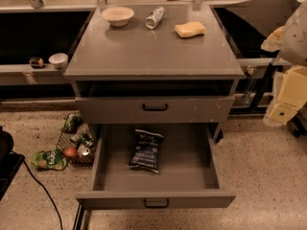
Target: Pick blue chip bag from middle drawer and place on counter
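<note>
1. On my feed the gripper [279,113] sits at the far right edge, out beside the cabinet and level with the closed drawer front. It is well apart from everything I am after.
2. I cannot tell from this view whether the gripper is wide or narrow. Nothing visible is held in it.
3. The middle drawer [156,199] is pulled fully out toward me, with its black handle on the front panel at the bottom.
4. The blue chip bag [146,150] lies flat on the drawer floor, a little left of centre and nearer the back. It is slightly tilted, with its white lettering facing up.
5. The upper drawer front [154,110] above it is shut.
6. The desk [153,51], the grey top of the cabinet, carries three things along its far side: a pale bowl [117,16] at left, a silver can [155,17] lying on its side in the middle, and a yellow sponge [190,29] at right.
7. On the left side shelf I see a small white cup [58,60].
8. On the floor left of the drawer there is a wire tray [72,150] of odd items and, beside it, a green packet [49,160].
</note>
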Robot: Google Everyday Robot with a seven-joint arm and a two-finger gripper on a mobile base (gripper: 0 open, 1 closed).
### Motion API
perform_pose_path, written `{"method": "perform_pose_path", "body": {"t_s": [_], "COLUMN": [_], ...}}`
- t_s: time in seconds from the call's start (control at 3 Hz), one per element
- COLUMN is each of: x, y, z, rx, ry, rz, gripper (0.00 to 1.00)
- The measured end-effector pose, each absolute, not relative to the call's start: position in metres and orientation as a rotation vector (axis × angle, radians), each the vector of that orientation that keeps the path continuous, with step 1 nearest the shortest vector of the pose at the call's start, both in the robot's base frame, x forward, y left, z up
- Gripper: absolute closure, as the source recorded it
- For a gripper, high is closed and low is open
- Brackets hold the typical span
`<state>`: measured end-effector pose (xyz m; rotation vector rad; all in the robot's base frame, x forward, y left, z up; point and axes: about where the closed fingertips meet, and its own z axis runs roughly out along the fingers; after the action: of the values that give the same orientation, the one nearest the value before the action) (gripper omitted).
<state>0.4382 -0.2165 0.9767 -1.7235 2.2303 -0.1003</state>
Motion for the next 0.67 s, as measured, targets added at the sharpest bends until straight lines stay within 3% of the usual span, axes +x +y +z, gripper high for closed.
{"method": "perform_pose_path", "body": {"t_s": [0.67], "x": [0.442], "y": [-0.204], "z": [0.932], "rx": [-1.656], "ry": [2.223], "rz": [-0.042], "gripper": [0.0]}}
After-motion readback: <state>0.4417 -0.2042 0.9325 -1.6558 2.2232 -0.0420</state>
